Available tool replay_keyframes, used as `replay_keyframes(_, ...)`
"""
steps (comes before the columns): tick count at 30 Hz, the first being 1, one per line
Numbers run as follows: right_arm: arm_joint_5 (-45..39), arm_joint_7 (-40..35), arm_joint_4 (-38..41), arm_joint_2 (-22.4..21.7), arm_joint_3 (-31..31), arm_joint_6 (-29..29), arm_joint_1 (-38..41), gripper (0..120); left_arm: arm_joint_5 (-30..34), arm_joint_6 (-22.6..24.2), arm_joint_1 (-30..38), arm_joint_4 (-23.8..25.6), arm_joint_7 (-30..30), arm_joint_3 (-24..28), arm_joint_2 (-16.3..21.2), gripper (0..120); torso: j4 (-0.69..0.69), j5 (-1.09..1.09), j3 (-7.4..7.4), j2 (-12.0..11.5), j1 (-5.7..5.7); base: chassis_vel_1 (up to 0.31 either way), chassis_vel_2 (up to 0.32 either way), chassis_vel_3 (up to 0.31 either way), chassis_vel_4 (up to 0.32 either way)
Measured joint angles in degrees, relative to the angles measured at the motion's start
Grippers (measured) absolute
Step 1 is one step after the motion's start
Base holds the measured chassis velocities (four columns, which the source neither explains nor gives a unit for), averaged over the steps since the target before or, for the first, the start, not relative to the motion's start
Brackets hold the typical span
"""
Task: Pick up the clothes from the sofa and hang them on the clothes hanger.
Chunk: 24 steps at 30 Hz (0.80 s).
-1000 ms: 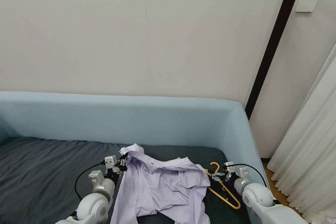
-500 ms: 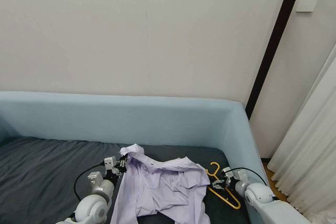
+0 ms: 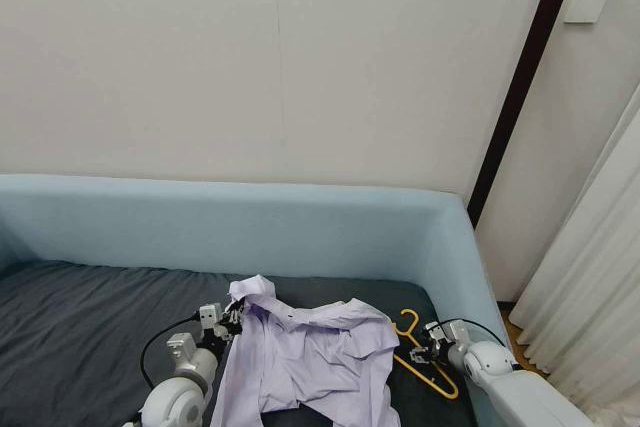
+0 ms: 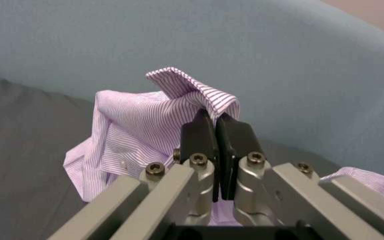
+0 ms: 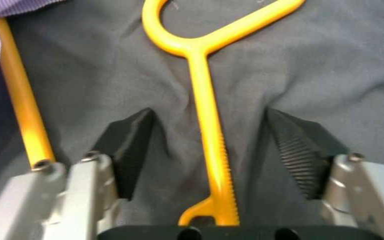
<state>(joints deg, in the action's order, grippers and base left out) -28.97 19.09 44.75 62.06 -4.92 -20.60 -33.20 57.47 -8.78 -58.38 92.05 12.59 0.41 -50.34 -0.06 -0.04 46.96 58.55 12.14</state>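
Down on the sofa (image 3: pixel 300 227): shirt (image 3: pixel 310 362) and hanger (image 5: pixel 202 75).
Left gripper (image 4: pixel 215 125) is clamped on the collar (image 4: pixel 192 90); right gripper (image 5: pixel 210 130) gapes wide astride the hanger's bar.

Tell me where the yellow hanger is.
Head view: the yellow hanger lies on the sofa seat at the robot's right, beside the purple shirt, straddled by the open right gripper.

White rounded arms (image 3: pixel 165 409), looped black cables (image 3: pixel 143 349); silver screw-studded brackets (image 4: pixel 165 200), black jaws, ribbed pads (image 5: pixel 302 160).
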Motion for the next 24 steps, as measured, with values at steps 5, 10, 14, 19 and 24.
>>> replay_keyframes(5, -0.7, 0.4, 0.1, -0.4, 0.2, -0.6, 0.1, 43, 0.0, 0.0, 0.0, 0.2, 0.0, 0.0, 0.1, 0, 0.00, 0.01, 0.00, 0.0, 0.00, 0.000, 0.000, 0.000, 0.000)
replay_keyframes(10, -0.4, 0.7, 0.3, -1.0, 0.1, -0.7, 0.0, 25, 0.0, 0.0, 0.3, 0.2, 0.0, 0.2, 0.0, 0, 0.00, 0.01, 0.00, 0.0, 0.00, 0.000, 0.000, 0.000, 0.000)
replay_keyframes(14, 0.2, 0.7, 0.8, -1.5, -0.1, -0.5, -0.3, 12, 0.0, 0.0, 0.2, 0.5, 0.0, 0.2, 0.0, 0, -0.01, 0.02, 0.00, 0.0, 0.00, 0.000, 0.000, 0.000, 0.000)
replay_keyframes(19, 0.5, 0.3, 0.9, -2.2, -0.3, 0.1, -0.1, 4, -0.1, 0.0, -0.2, 1.0, 0.0, 0.1, 0.0, 0, -0.01, 0.02, 0.00, 0.0, 0.00, 0.000, 0.000, 0.000, 0.000)
replay_keyframes(24, 0.1, -0.2, 3.2, -4.0, -0.2, 0.3, -0.3, 4, -0.3, 0.0, -0.7, 1.4, 0.0, 0.0, 0.0, 0, -0.02, 0.01, 0.01, 0.0, 0.00, 0.000, 0.000, 0.000, 0.000)
